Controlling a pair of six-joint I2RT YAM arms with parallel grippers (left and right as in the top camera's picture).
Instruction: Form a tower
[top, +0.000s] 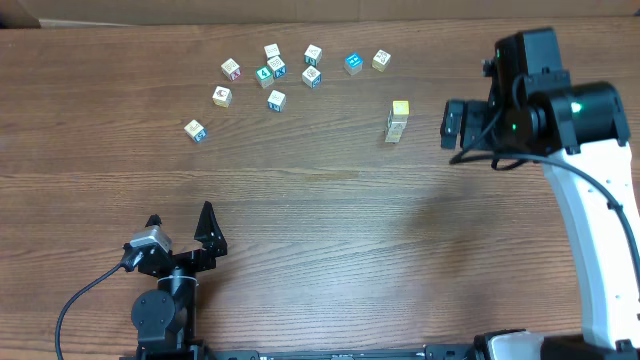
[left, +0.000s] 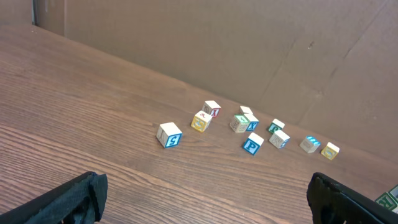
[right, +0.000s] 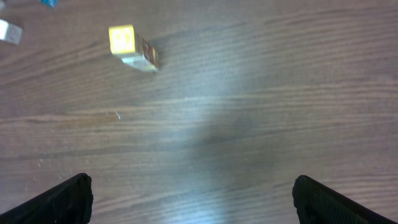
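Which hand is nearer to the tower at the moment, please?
Right. The right hand sits just right of the tower in the overhead view; the left hand is far off at the lower left.

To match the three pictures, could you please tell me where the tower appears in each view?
Overhead: tower right of centre, in the upper half.
Left wrist: right edge, low down, partly cut off.
Right wrist: top left.
Shared landmark: the blue cube, up-left of the tower overhead, second from right in the left wrist's row, at the right wrist's top edge.
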